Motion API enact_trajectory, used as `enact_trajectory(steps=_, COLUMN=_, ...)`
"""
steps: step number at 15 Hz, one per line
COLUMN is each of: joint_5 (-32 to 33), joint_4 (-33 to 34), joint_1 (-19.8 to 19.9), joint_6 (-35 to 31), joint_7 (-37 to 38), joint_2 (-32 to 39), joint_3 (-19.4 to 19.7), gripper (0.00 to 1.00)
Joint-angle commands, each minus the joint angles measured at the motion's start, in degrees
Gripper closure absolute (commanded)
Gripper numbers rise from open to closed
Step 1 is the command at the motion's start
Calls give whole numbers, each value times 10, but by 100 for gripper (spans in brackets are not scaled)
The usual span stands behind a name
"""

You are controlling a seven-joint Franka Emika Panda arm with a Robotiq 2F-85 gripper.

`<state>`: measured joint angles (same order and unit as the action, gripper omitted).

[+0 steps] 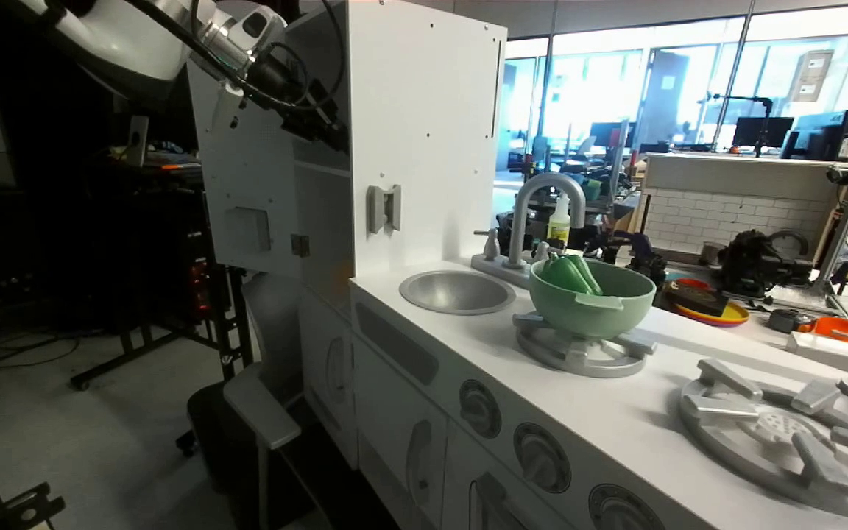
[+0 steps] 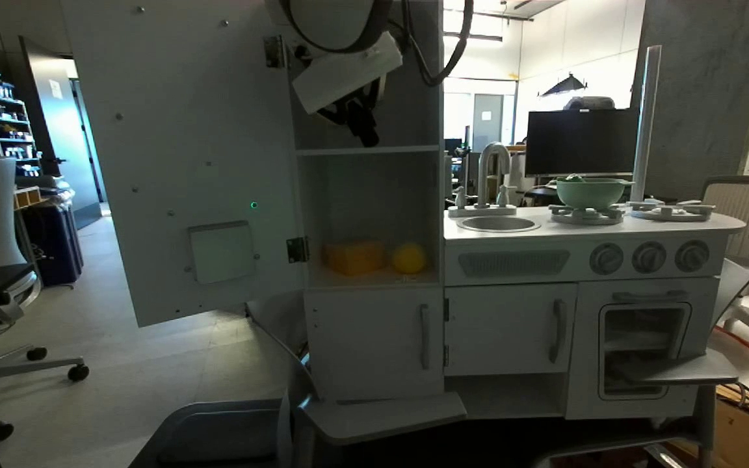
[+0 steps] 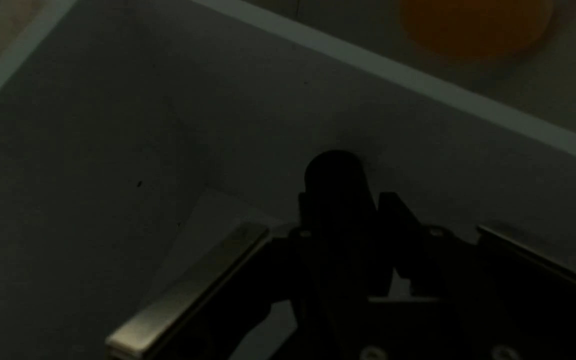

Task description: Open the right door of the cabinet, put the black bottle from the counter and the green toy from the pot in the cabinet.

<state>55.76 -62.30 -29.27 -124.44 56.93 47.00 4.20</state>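
Green toy in pot, end effector at cabinet

In an exterior view, upper left, the arm is rounded and white — with a dark oval patch by its silvery joint. A thick black cable loops at the top of an exterior view. Low in the wrist view: black fingers, round screws — and dull metal bars.

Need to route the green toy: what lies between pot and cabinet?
On the counter, the sink, with the faucet behind it; both exterior views show this.
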Motion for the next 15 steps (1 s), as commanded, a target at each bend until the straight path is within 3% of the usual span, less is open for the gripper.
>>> enact_trajectory(steps=1, joint_5=20, joint_4=61, joint_1=-3, joint_6=-4, joint_7=27, joint_2=51, joint_3=19, gripper=90)
enact_trajectory(steps=2, joint_5=18, joint_4=80, joint_1=-5, joint_6=10, joint_7=23, joint_2=60, joint_3=20, gripper=90)
enact_trajectory(steps=3, joint_5=19, joint_4=89, joint_1=-3, joint_6=8, joint_7=28, joint_2=68, joint_3=21, gripper=40)
enact_trajectory(steps=4, joint_5=19, joint_4=95, joint_1=-1, joint_6=4, joint_7=32, joint_2=76, joint_3=23, gripper=39)
enact_trajectory(steps=10, joint_5=16, joint_4=145, joint_1=-2, joint_6=18, joint_7=33, joint_2=115, joint_3=28, gripper=0)
enact_trajectory(steps=15, joint_5=13, joint_4=192, joint_1=-8, joint_6=35, joint_7=31, joint_2=141, joint_3=28, gripper=0)
